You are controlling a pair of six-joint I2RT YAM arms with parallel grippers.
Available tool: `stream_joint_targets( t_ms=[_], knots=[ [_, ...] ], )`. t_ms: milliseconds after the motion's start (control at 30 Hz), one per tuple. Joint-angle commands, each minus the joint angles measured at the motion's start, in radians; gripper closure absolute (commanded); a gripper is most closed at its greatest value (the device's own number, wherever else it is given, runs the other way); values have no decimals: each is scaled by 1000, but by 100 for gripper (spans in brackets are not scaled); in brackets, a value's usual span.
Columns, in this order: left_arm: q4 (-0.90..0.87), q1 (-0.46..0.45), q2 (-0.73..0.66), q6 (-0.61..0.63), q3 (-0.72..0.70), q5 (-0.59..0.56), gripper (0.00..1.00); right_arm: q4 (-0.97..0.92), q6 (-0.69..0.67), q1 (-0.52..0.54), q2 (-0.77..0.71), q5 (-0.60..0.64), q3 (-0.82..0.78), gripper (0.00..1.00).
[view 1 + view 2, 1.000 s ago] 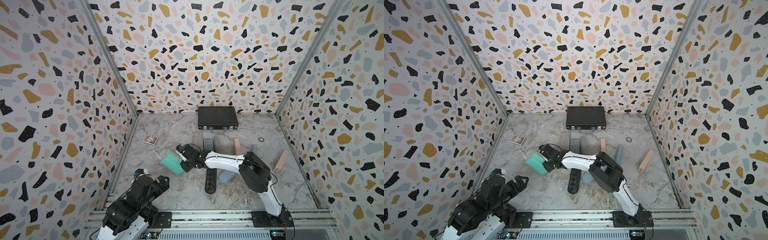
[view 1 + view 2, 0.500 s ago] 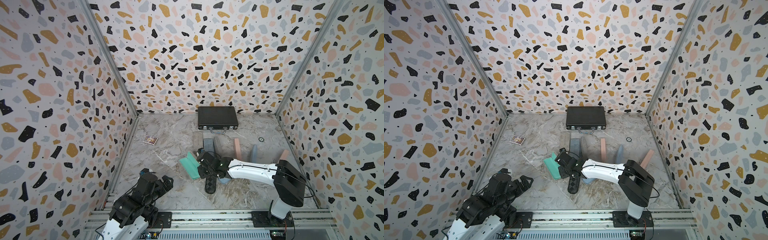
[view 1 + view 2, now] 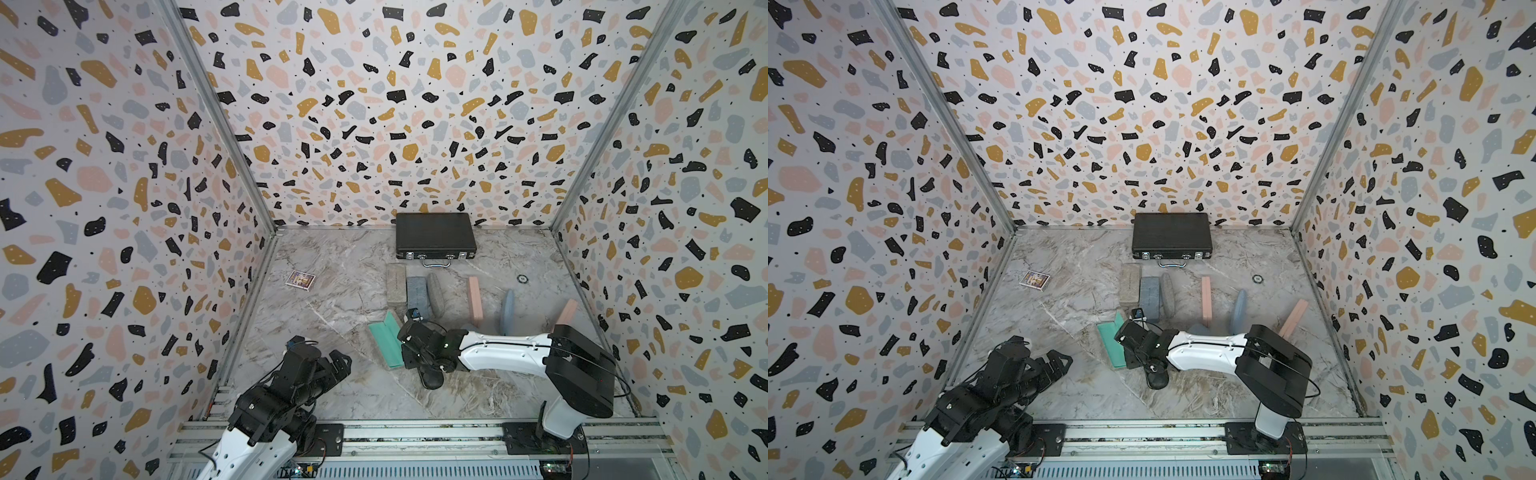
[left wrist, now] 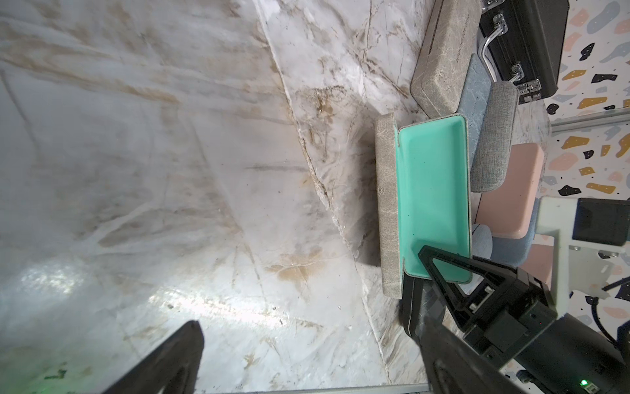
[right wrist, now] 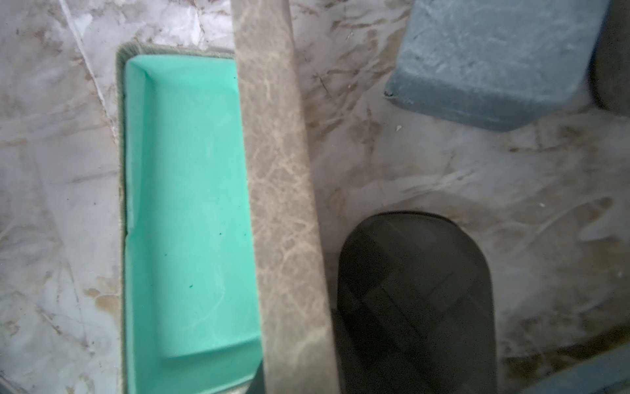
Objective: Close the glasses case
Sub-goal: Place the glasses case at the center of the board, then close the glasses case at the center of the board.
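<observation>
The open case (image 3: 384,340) sits near the middle of the bench (image 3: 332,307), its teal lining showing. One half lies flat and the other is raised, just beside a black case (image 3: 432,376). The right tool (image 3: 402,353), jaws nearly together, pinches the near end of the raised half. The left tool (image 3: 338,365) hangs spread wide and empty, well apart from the case.

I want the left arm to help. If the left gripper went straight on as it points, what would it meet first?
Probably the open case, on its grey side; only bare floor lies between. Depth is unclear.
</observation>
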Motion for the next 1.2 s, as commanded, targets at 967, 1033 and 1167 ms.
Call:
stream_joint_targets(
  t_ms=[967, 1033, 1167],
  knots=[
    [281, 4, 244, 32, -78, 90, 75, -414, -101, 55, -320, 226, 57, 96],
    [302, 4, 283, 39, -78, 104, 89, -424, -121, 31, -313, 214, 72, 100],
    [319, 4, 343, 61, -63, 118, 100, -405, -153, -34, -286, 137, 74, 100]
  ],
)
